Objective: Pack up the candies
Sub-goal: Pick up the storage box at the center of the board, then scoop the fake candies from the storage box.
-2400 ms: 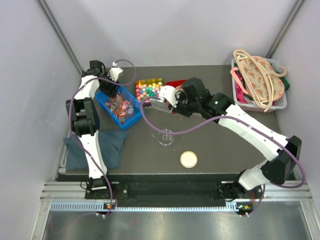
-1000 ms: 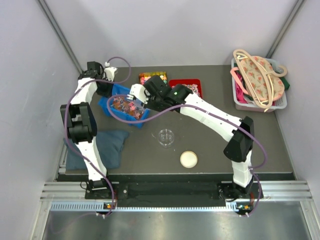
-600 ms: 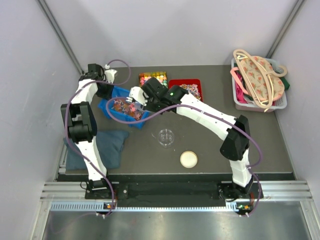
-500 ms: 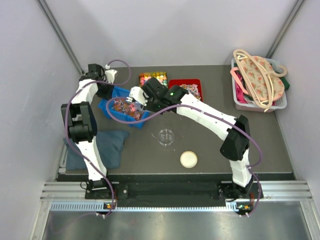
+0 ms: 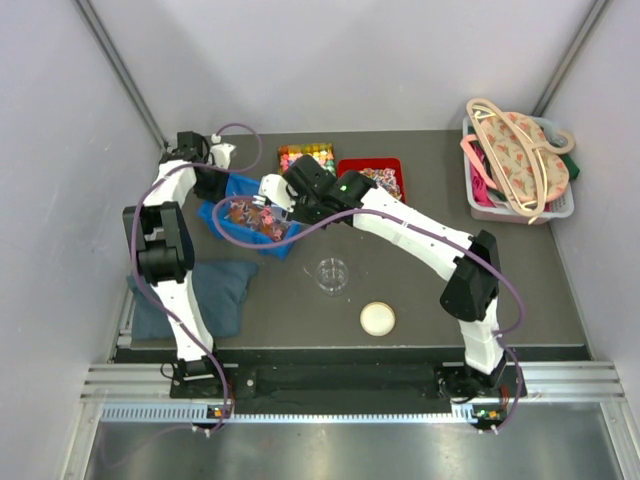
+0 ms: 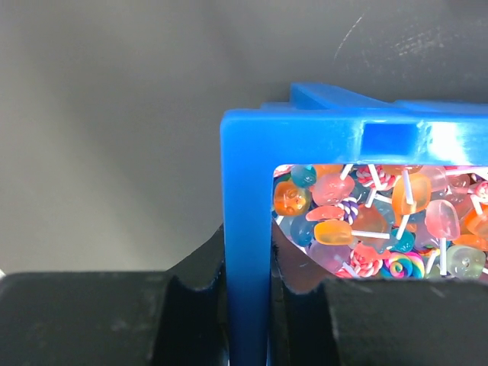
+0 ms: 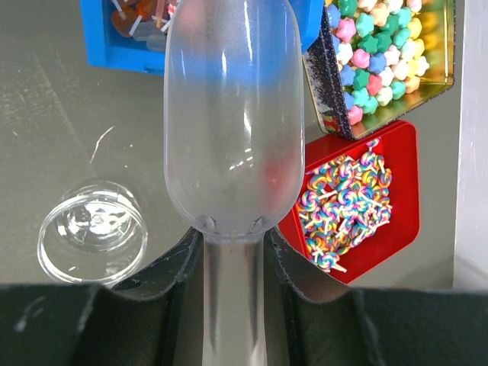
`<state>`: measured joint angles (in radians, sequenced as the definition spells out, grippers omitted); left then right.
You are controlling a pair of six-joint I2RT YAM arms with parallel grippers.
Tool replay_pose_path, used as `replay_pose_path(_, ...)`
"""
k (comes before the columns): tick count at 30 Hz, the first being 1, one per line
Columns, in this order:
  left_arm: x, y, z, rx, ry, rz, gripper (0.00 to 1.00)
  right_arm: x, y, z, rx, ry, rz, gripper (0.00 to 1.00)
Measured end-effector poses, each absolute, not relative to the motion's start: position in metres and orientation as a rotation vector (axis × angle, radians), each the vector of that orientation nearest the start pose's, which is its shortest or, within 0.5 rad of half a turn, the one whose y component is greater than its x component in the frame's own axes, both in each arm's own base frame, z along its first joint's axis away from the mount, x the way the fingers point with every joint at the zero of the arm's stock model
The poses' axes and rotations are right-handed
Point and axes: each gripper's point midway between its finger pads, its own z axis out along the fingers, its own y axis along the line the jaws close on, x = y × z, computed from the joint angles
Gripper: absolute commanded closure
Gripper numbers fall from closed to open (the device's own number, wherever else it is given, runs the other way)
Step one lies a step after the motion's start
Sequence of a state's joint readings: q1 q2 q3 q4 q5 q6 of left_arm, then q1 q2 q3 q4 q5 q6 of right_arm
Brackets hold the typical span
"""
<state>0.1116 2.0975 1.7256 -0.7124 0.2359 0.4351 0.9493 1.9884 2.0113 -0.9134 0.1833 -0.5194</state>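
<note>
Upper left of the overhead view, on the dark table (image 5: 450,290): a blue bin (image 6: 248,191), clamped by its corner wall between the closed jaws of the left gripper (image 6: 248,305), probably to steady it against scooping. Over the bin's right end, a clear scoop (image 7: 232,114), apparently empty, its handle held narrowly in the right gripper (image 7: 232,252). Lower centre, an open clear dish (image 5: 332,273), unfilled. Heaped inside the bin, the candies (image 6: 366,221).
</note>
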Motion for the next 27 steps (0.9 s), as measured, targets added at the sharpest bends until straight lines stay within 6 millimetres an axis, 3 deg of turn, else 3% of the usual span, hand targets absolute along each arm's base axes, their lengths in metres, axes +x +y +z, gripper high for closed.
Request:
replay_pose_path(7, 0.485, 0.029, 0.073, 0.494, 2.558, -0.133, 1.00, 0.335, 0.368, 0.211, -1.590, 1.853, -0.090, 1.00)
replay_pose_path(13, 0.477, 0.025, 0.078, 0.474, 2.550, -0.143, 1.00, 0.352, 0.365, 0.207, -1.606, 1.832, -0.221, 1.00)
replay_pose_path(23, 0.471, 0.008, 0.133, 0.502, 2.358, -0.102, 1.00, 0.359, 0.363, 0.181, -1.702, 1.844, -0.356, 1.00)
replay_pose_path(27, 0.475, -0.002, 0.143, 0.526, 2.290, -0.086, 1.00, 0.356, 0.366, 0.177, -1.737, 1.836, -0.388, 1.00)
